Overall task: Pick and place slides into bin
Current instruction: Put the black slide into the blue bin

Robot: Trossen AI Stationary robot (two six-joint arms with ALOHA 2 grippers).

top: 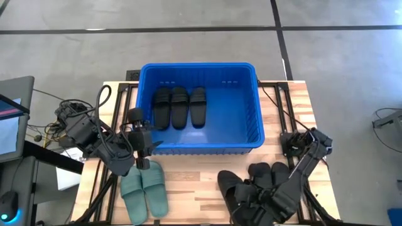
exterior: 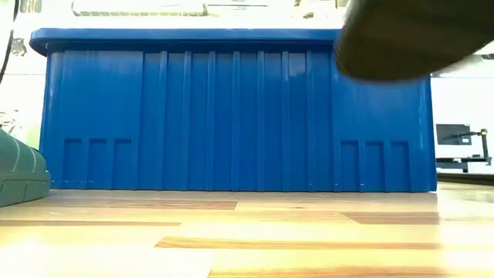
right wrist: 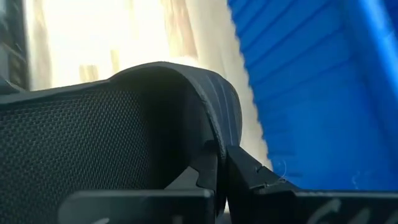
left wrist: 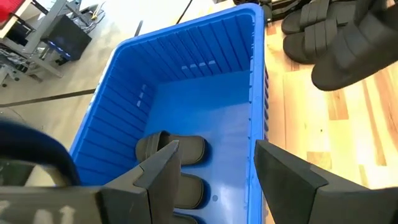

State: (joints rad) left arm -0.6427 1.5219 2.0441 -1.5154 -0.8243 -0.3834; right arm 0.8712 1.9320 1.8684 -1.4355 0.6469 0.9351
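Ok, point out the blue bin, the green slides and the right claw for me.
bin (top: 260, 129): high view, right wall's rim.
green slides (top: 145, 191): high view, where the pair meets, near the straps.
right claw (right wrist: 221, 167): right wrist view, between fingertips, shut on a black slide's strap.

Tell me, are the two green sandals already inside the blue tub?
No. From above, both green slides lie on the wooden table in front of the bin, which holds only three black slides.
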